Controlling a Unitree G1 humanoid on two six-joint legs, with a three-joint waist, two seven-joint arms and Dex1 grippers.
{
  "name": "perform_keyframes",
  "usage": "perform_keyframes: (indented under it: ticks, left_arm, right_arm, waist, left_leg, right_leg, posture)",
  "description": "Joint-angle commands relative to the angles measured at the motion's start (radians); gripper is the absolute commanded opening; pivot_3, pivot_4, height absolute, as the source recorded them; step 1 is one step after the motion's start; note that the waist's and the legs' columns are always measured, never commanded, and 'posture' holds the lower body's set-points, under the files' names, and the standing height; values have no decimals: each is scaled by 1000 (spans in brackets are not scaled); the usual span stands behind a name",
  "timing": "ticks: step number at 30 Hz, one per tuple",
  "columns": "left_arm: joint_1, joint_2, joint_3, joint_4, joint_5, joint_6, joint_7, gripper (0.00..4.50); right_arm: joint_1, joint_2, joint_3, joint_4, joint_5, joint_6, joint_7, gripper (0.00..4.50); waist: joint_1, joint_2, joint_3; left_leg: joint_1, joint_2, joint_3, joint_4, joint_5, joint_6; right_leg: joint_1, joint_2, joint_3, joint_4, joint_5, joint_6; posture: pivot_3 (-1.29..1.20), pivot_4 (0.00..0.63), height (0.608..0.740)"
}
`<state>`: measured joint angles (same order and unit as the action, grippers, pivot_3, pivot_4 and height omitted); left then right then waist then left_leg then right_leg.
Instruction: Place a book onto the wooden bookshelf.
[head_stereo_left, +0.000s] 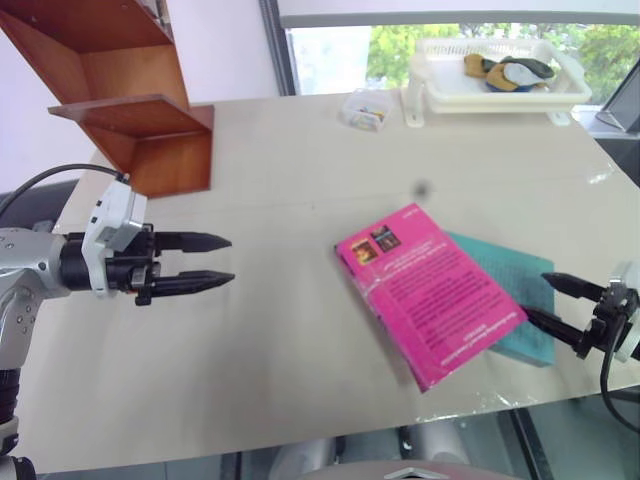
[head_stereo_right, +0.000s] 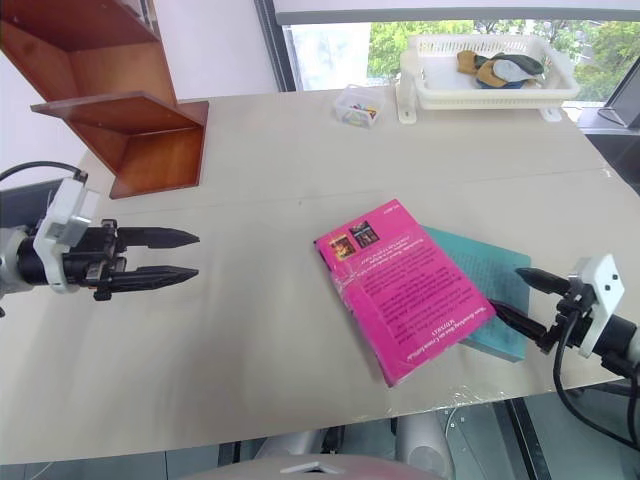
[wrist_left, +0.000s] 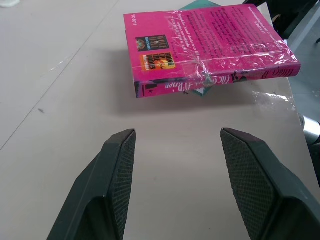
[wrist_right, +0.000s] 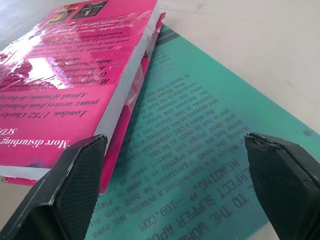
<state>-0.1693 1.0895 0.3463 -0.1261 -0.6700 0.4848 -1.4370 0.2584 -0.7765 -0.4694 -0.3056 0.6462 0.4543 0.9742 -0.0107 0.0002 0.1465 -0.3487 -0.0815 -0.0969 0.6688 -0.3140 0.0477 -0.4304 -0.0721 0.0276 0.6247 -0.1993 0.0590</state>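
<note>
Head view, the book: we see the pink book (head_stereo_left: 430, 292) lying flat on the table (head_stereo_left: 280, 190), its right part resting on a teal book (head_stereo_left: 510, 290) underneath.
Head view, the shelf: the wooden bookshelf (head_stereo_left: 130, 110) stands at the table's far left corner, well apart from both books; its visible shelves carry nothing.
Head view, left gripper: our left gripper (head_stereo_left: 190, 262) hovers over bare table left of the book, pointing toward it, jaws parted and holding nothing.
Head view, right gripper: our right gripper (head_stereo_right: 522, 297) sits at the teal book's near right edge, fingers spread, gripping nothing.
Head view, background: a white basket (head_stereo_left: 500, 75) and a small clear box (head_stereo_left: 362, 110) stand along the far edge.
Left wrist view: between our two released fingers (wrist_left: 117, 165) we look at the pink book's spine corner with its two small pictures; plastic wrap on the cover is wrinkled.
Right wrist view: our spread fingers (wrist_right: 80, 175) frame the teal cover, with the pink book's white page edge beside the left one.
Risk, wrong pick: closing here would likely catch the teal book, or both together.
Risk, slip: we judge the glossy wrap slippery, so a shallow pinch could let the thick book pivot or drop.
Risk, edge: pushing could slide the stack off the near table edge.
</note>
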Motion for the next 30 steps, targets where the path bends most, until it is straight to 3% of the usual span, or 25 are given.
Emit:
perform_keyframes:
  ticks: [1, 30]
  left_arm:
    - [-8, 10, 20, -9, -1, -10, 1, 2821]
    - [19, -4, 26, -9, -1, -23, 16, 2821]
  right_arm:
    - [-4, -4, 3, -34, 5, -2, 4, 4500]
    - [31, -17, 38, -60, 0, 36, 34, 4500]
  waist:
    - [0, 0, 0]
    - [1, -1, 0]
  left_leg:
    - [0, 0, 0, 0, 0, 0]
    - [0, 0, 0, 0, 0, 0]
  right_leg:
    - [0, 0, 0, 0, 0, 0]
    - [0, 0, 0, 0, 0, 0]
  posture:
    - [0, 150, 740]
    - [0, 150, 740]
